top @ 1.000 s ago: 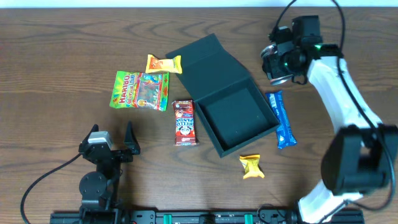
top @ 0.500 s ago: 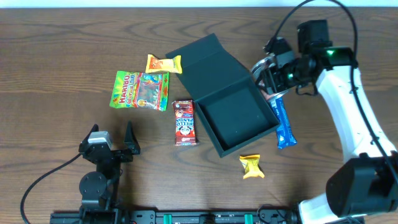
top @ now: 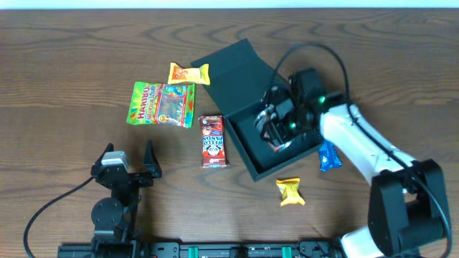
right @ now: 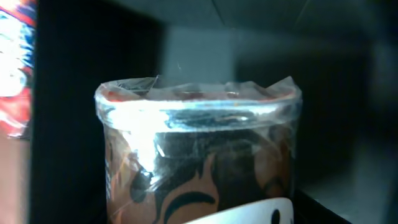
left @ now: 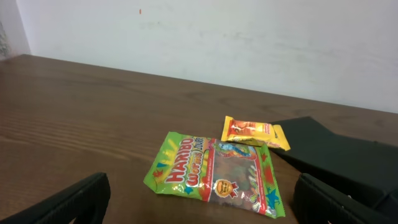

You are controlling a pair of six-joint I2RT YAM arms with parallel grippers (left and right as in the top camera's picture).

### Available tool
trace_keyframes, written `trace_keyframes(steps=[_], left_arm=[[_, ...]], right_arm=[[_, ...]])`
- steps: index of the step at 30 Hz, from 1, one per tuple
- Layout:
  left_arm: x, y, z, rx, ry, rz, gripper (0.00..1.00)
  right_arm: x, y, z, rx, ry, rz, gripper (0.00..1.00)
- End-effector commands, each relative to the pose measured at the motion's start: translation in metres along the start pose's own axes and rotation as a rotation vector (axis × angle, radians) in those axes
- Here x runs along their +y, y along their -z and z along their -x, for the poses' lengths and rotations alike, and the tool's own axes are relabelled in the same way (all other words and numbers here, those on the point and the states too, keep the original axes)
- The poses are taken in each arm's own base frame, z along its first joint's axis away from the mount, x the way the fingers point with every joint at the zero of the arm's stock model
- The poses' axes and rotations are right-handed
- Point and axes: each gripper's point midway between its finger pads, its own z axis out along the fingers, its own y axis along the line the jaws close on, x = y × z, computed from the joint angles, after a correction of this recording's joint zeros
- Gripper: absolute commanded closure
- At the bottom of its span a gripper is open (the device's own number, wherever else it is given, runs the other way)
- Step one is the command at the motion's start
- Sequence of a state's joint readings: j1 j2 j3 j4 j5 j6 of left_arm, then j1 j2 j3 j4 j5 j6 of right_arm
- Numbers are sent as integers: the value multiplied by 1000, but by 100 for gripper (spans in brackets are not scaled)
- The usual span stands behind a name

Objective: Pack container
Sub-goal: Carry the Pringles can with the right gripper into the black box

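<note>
The container [top: 247, 140] is a dark square box that lies open mid-table, its lid [top: 237, 68] folded back toward the far left. My right gripper [top: 277, 129] hangs low inside the tray, partly open around a brown snack packet [right: 199, 155] in shiny clear wrap. That packet fills the right wrist view, with the container's dark walls [right: 93, 62] around it. Whether it touches the floor I cannot tell. My left gripper [top: 129, 156] rests open near the front left edge, with nothing between its fingers [left: 68, 202].
A green Haribo bag [top: 162, 104] and an orange packet [top: 188, 73] lie left of the lid. A red Hello Panda packet [top: 213, 141] lies beside the tray's left wall. A blue packet [top: 328, 154] shows partly under the right arm. A yellow candy [top: 290, 192] lies in front.
My right arm swung from the far right of the table leftward and down into the container's tray, carrying the packet. The left arm has not moved.
</note>
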State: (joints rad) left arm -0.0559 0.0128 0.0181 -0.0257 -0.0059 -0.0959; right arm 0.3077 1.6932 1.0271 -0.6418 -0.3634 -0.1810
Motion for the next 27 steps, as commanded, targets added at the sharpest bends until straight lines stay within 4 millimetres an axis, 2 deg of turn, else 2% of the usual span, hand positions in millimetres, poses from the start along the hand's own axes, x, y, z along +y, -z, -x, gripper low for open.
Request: trace_keyframes(steps=[1, 5, 7, 13, 17, 21, 25, 26, 27], left_arm=[[4, 0, -17, 53, -17, 13, 5], [4, 0, -17, 53, -17, 13, 5], [4, 0, -17, 53, -17, 13, 5], [4, 0, -17, 53, -17, 13, 5], [4, 0, -17, 53, -17, 13, 5], [4, 0, -17, 53, -17, 13, 5], [4, 0, -17, 53, -17, 13, 5], [4, 0, -17, 53, -17, 12, 5], [4, 0, -17, 53, -17, 12, 5]], right_arm=[[-3, -8, -13, 9, -76, -27, 39], [-1, -12, -20, 26, -92, -23, 37], [1, -13, -18, 19, -81, -21, 32], [4, -11, -3, -31, -52, -22, 26], [4, 0, 12, -77, -36, -36, 25], [1, 25, 36, -147, -13, -93, 20], [10, 66, 60, -223, 19, -123, 16], [13, 79, 64, -242, 26, -126, 17], [17, 89, 66, -255, 34, -128, 30]])
